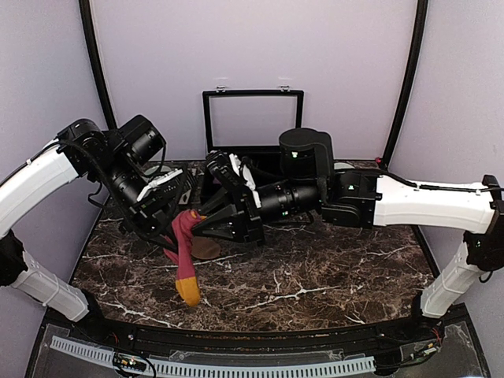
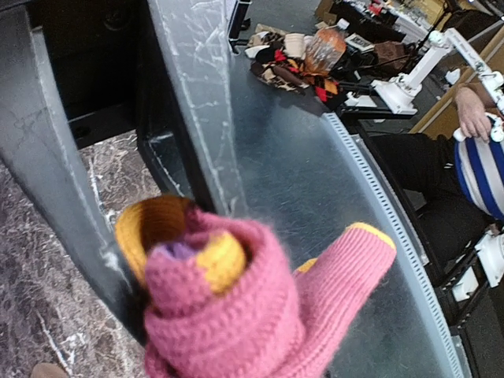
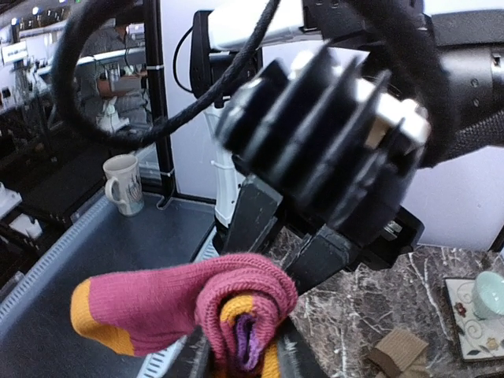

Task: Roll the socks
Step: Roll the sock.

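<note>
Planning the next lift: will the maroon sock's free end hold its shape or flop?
Probably flops: the maroon sock hangs limp, toe down. Likely light, soft knit; its rolled part may loosen if released.

The red-maroon sock (image 1: 184, 242) hangs above the table (image 1: 331, 276). Its upper end is rolled into a tight bundle with purple and orange stripes at the core, pinched between the left tool (image 1: 175, 225) and the right tool (image 1: 202, 224). Its orange toe (image 1: 189, 291) dangles below. The tan-brown sock (image 1: 209, 250) lies on the table just behind, partly hidden.
</note>
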You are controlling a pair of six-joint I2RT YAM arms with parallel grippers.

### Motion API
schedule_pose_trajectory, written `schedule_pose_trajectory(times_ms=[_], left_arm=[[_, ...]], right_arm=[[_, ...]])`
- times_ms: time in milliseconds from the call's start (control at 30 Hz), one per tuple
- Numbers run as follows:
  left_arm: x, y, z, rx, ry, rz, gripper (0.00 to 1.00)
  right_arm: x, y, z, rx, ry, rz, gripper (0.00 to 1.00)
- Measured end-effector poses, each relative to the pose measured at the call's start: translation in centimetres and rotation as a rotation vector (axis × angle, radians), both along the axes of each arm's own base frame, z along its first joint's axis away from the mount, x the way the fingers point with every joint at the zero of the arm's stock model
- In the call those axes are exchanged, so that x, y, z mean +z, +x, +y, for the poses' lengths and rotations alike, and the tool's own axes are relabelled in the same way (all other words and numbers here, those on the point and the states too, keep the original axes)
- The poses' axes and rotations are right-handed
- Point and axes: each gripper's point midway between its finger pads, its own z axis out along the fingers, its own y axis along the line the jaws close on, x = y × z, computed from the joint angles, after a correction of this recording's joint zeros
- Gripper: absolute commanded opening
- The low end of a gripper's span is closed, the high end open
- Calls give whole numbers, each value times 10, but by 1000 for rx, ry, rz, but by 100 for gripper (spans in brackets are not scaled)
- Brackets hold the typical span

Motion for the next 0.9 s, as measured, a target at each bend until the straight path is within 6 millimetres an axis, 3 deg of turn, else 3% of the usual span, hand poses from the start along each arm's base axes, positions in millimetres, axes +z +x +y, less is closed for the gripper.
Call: schedule_pose_trajectory(times_ms=[67, 200, 500, 900], left_arm=[[-3, 5, -1, 17, 14, -21, 5], [-14, 21, -2, 80, 60, -90, 19], [-38, 80, 6, 301, 180, -360, 19], [-49, 141, 22, 529, 256, -639, 23]], right_arm=[[-1, 1, 1, -6, -6, 17, 0], [-7, 15, 4, -76, -31, 58, 0], [-30, 65, 15, -401, -39, 190, 0], [-42, 106, 29, -753, 54, 341, 0]])
